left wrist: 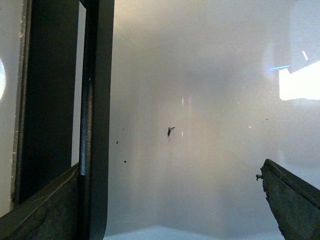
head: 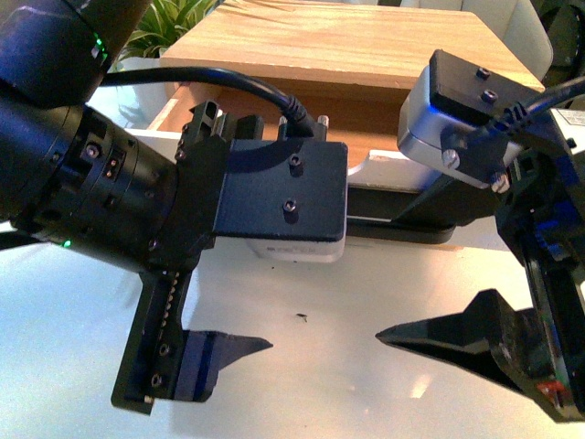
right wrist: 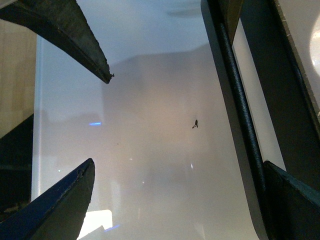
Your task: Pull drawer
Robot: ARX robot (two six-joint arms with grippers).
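Observation:
The white tabletop (head: 320, 384) fills the lower part of the front view, and the drawer's long black bar handle (head: 411, 230) shows between my two arms. My left gripper (head: 274, 294) is open over the tabletop. In the left wrist view the handle (left wrist: 93, 125) runs just inside one finger (left wrist: 45, 210), while the other finger (left wrist: 295, 205) stands far off over bare white. My right gripper (head: 388, 279) is open too. In the right wrist view the handle (right wrist: 239, 120) lies beside one finger (right wrist: 295, 200), and the other finger (right wrist: 57, 210) is well apart. Nothing is gripped.
A light wood top (head: 347, 46) and wooden side (head: 174, 108) lie behind the drawer. A green plant (head: 174, 23) stands at the back left. A small dark speck (head: 301, 318) sits on the white tabletop. The left gripper's finger (right wrist: 75, 35) reaches into the right wrist view.

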